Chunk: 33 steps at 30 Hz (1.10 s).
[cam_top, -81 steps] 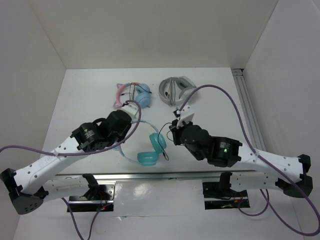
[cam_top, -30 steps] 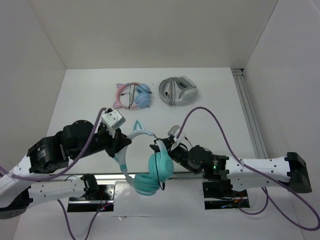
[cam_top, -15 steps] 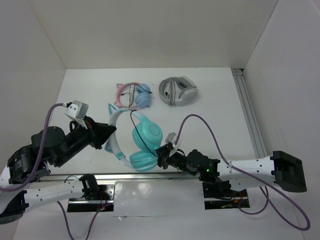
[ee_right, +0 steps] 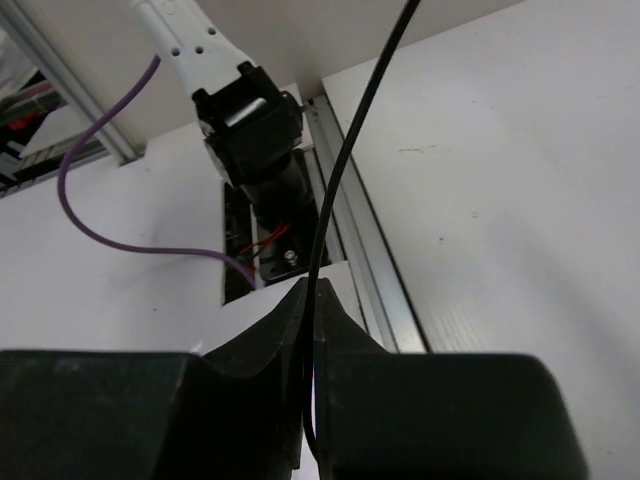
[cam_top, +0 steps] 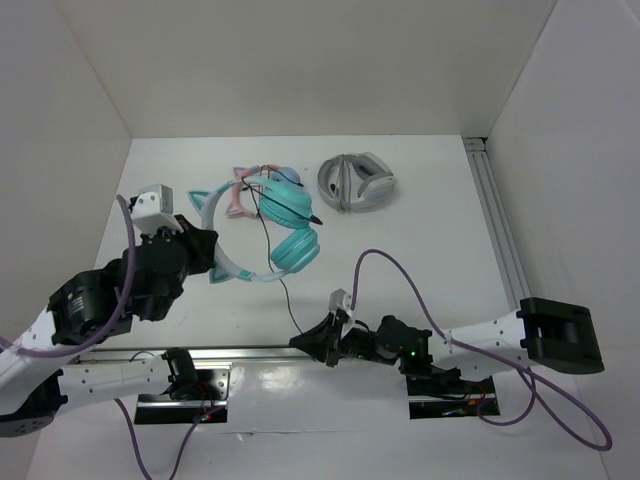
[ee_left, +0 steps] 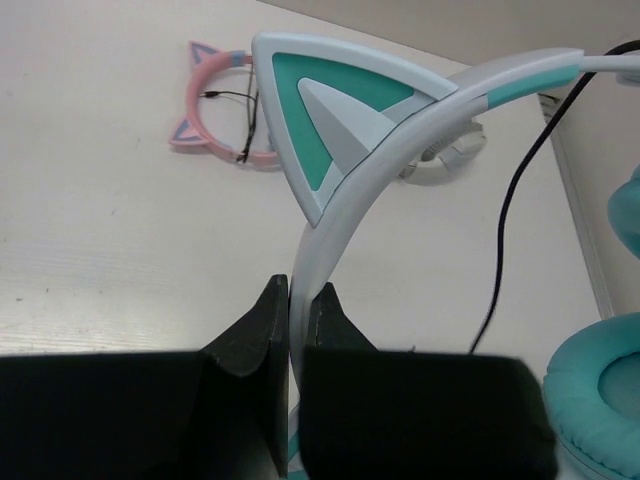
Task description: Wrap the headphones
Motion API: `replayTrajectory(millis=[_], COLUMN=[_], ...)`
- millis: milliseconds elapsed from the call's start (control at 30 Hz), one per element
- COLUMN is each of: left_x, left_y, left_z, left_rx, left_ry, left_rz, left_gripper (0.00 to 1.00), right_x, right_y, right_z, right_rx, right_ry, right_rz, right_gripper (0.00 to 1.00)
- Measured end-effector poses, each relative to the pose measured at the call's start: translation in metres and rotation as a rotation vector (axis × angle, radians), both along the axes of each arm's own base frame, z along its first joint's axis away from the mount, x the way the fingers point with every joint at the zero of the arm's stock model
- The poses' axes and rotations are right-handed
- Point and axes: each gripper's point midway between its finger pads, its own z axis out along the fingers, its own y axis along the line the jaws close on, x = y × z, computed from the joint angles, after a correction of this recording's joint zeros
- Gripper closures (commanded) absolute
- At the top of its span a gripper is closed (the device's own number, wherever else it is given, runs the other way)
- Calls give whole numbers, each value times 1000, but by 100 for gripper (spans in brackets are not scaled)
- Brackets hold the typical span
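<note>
The teal headphones [cam_top: 291, 235] hang in the air over the table's left middle, their pale headband [cam_top: 228, 262] with cat ears pointing left. My left gripper [cam_top: 207, 252] is shut on the headband [ee_left: 330, 215], just below a cat ear [ee_left: 325, 110]. The thin black cable [cam_top: 283, 290] runs from the earcups down to my right gripper [cam_top: 300, 342], low at the near edge. It is shut on the cable [ee_right: 345, 165], which passes between its fingers.
Pink-and-blue cat-ear headphones [cam_top: 243, 190] lie at the back, partly behind the teal earcups. Grey-white headphones [cam_top: 354, 181] lie at the back middle. An aluminium rail [cam_top: 497, 215] runs along the table's right side. The arm bases and purple leads sit at the near edge.
The left gripper has carried the headphones back and to the left, over the pink pair. The right gripper has drawn the cable down toward the near edge.
</note>
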Motion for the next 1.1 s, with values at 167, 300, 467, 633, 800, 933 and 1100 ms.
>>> replayTrajectory(millis=[167, 300, 467, 633, 800, 933, 1100], left_x=[18, 31, 41, 42, 43, 40, 35], left_y=[9, 17, 28, 34, 32, 18, -7], left_z=[-11, -23, -50, -81, -90, -96, -117], left_rx=[68, 124, 192, 266, 344, 447, 608], left_ry=[15, 41, 100, 155, 199, 255, 338], left_rz=[141, 228, 304, 329, 335, 314, 239], left_gripper=[100, 100, 100, 100, 100, 100, 100], right_x=[-17, -29, -42, -44, -33, -17, 6], right_y=[6, 11, 28, 37, 42, 43, 31], right_z=[-2, -4, 14, 36, 65, 102, 122], right_rx=[20, 22, 38, 21, -54, -113, -266], right_ry=[23, 30, 20, -12, -64, -124, -213], right_rz=[60, 92, 115, 85, 18, -60, -168], right_gripper=[100, 100, 100, 100, 100, 100, 100])
